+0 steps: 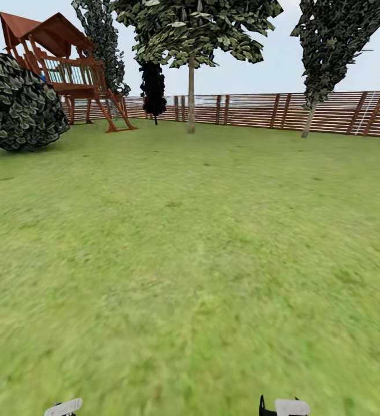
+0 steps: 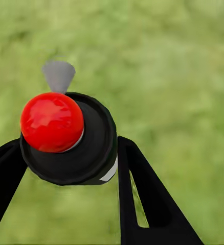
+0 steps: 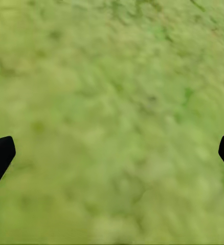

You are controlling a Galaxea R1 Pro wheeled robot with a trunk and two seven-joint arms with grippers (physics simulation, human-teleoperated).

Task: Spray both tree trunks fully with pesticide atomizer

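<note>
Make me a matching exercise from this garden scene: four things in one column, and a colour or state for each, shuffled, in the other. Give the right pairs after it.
Things
1. atomizer
2. right gripper
3. play tower
4. upright tree trunk

Colour or state
A. pale grey-brown, standing before the slat fence
B. reddish-brown wood, beside the round bush
C. black body with a red top, held between the fingers of the left gripper
D. open, with nothing but grass between its fingers

Pairs: 1-C, 2-D, 3-B, 4-A
</note>
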